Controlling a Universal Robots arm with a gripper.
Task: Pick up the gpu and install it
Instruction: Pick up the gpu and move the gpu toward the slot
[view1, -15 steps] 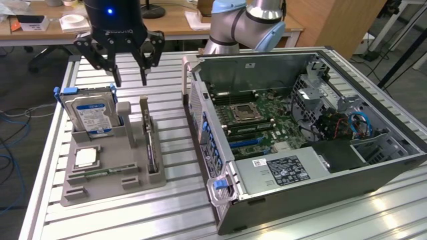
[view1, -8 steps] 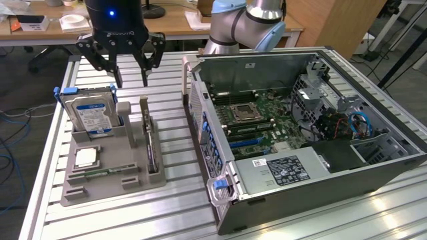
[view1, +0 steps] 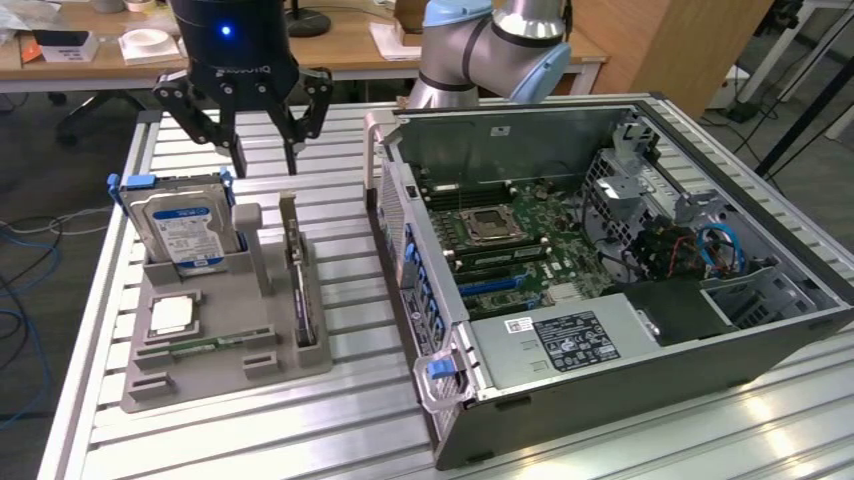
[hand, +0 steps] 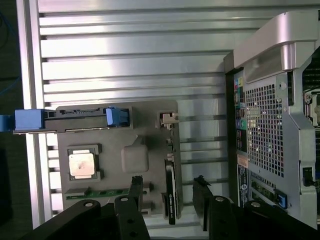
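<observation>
gripper spread wide, nothing held, hung over holder | gpu stood on edge in holder's side slot, opp. hard drive | risk: if descent misaligned, slot wall could be struck; thin card could be pinched off-ctr & jammed in holder

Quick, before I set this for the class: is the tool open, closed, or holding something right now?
Tool: open, holding nothing, poised above the gpu, which stands on edge in the grey holder.
</observation>
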